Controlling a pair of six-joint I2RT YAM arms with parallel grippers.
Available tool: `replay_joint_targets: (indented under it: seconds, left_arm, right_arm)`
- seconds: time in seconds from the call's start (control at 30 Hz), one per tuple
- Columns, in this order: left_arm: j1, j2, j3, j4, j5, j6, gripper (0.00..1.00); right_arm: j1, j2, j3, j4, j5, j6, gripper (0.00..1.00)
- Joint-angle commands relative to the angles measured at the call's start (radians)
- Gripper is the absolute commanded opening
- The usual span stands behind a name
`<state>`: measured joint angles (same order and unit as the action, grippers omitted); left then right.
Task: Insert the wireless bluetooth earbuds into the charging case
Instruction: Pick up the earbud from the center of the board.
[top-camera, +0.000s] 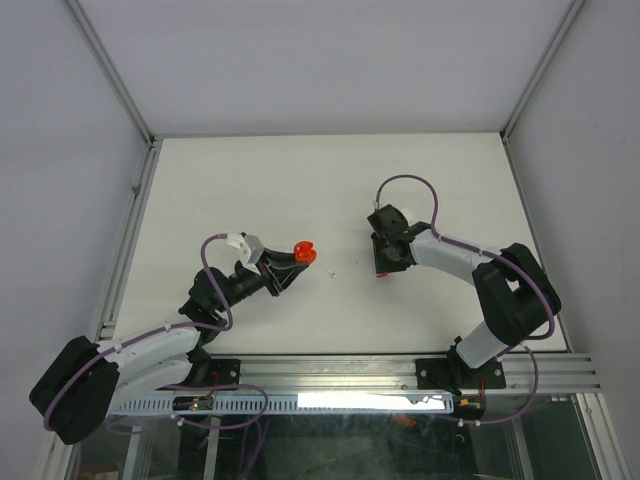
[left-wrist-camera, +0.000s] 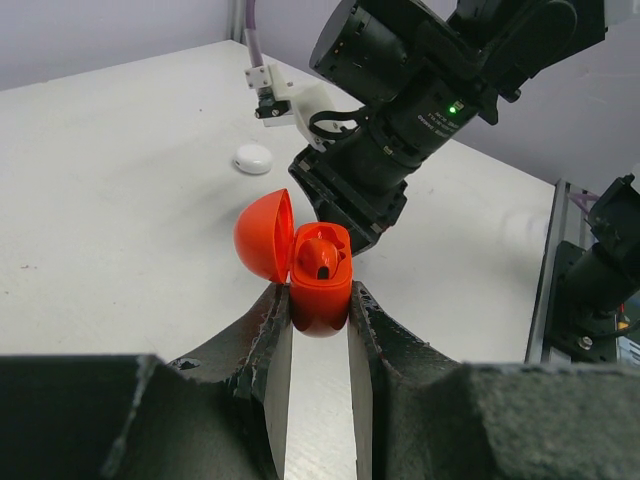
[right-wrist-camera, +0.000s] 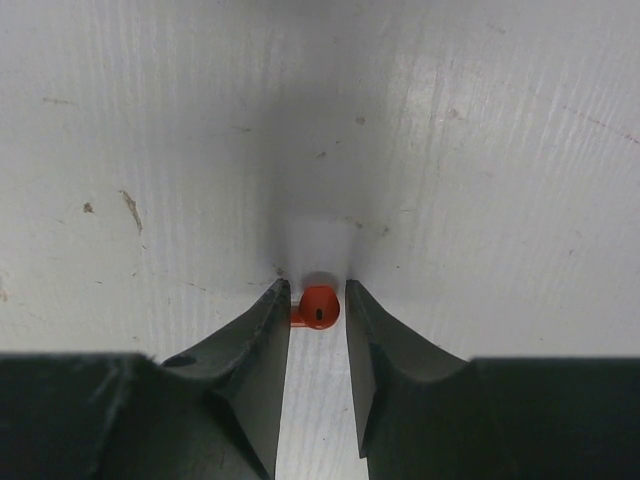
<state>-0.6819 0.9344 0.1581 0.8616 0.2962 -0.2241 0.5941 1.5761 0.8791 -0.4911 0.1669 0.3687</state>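
With the left pincer (left-wrist-camera: 319, 292) clenched on the charging case (left-wrist-camera: 320, 312), the right pincer (right-wrist-camera: 317, 290), grip unclear, straddles a probably light, slippery earbud (right-wrist-camera: 319, 306) best pinched across its bulb.

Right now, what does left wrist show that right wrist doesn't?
Left wrist only: left claw clamped on the open red charging case, one bud seated inside; a white round puck and the right arm beyond. Right wrist only: a red earbud lying on the table between the fingers of the right claw, contact unclear. Both: the white table.
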Motion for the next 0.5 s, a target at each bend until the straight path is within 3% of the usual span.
replay_joint_targets:
  seconds: [0.0, 0.47]
  left_arm:
    - [-0.009, 0.008, 0.027, 0.075, 0.031, -0.006, 0.00]
    - [-0.009, 0.046, 0.027, 0.125, 0.031, -0.006, 0.00]
  right_arm:
    - [0.000, -0.012, -0.009, -0.008, -0.028, 0.026, 0.31]
    - [0.046, -0.009, 0.007, -0.043, -0.017, 0.025, 0.30]
